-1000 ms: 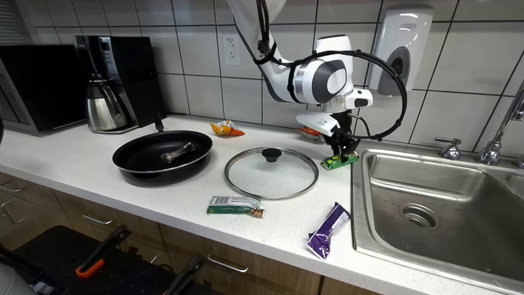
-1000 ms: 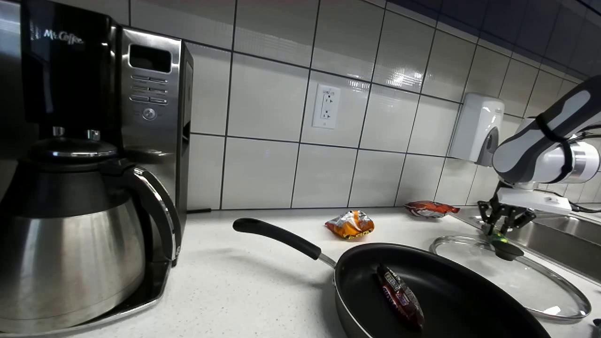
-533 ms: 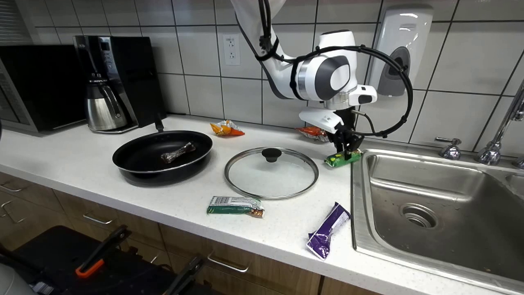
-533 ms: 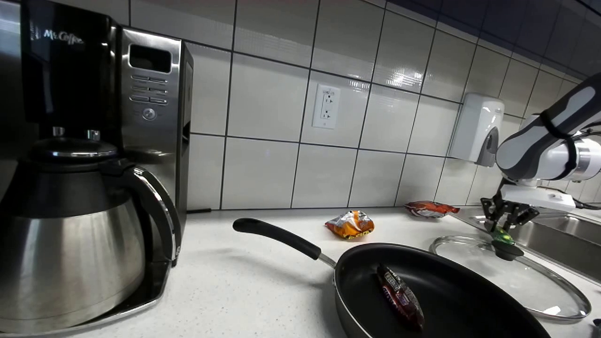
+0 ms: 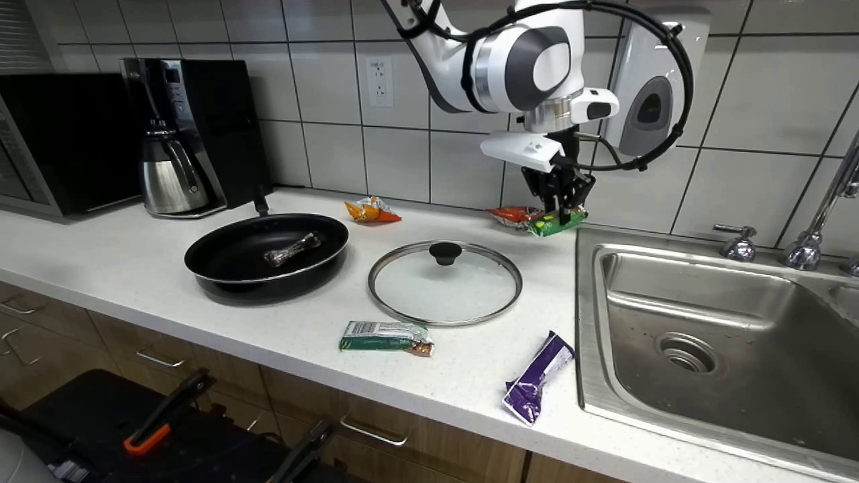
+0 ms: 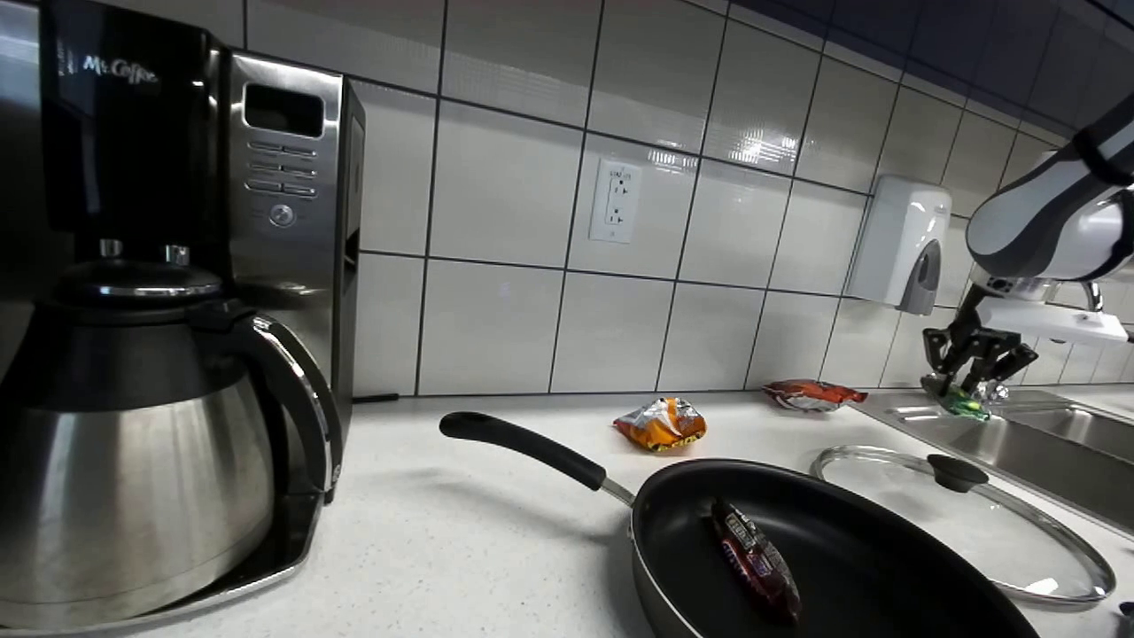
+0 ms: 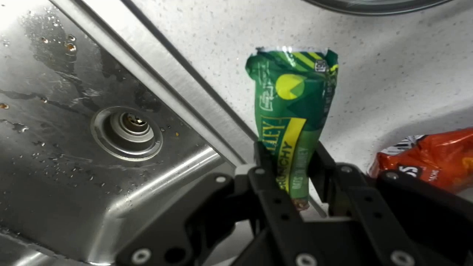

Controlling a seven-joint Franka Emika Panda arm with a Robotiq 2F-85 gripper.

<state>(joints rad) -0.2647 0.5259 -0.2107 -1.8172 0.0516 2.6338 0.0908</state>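
Above wooden drawers [image 5: 456, 459], a white speckled counter [image 5: 463, 362] runs along a tiled wall [image 5: 463, 161] and bears a coffee maker [image 5: 225, 127] and, well apart from it, an inset steel sink [image 5: 711, 302]; near the sink's edge the gripper [image 7: 290, 157], its jaws narrow, grips a green snack bar packet [image 7: 295, 103] in the air above the counter

Showing two greens with yellow stripes on the bar wrapper [image 7: 295, 111]. Running black over the fingers [image 7: 321, 166], red-orange over the bag [image 7: 432, 159], speckled white over the worktop [image 7: 373, 81].
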